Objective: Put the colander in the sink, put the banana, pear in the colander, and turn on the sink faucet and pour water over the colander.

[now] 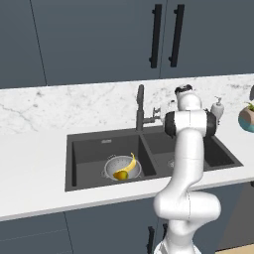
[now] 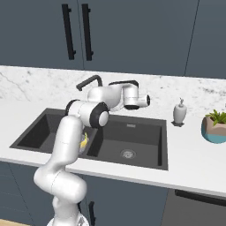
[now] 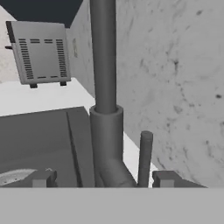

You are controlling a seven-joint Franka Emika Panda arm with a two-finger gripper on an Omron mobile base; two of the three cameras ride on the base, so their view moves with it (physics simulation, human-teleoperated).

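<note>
Open claw straddles the faucet base (lever beside), soap dispenser nearby.

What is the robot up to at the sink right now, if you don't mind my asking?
The colander already sits in the left basin of the sink, with the banana and pear inside it. The arm now reaches toward the sink faucet, and its end effector is open, with the faucet's base and side lever between the fingertips. No water is visible yet.
</note>
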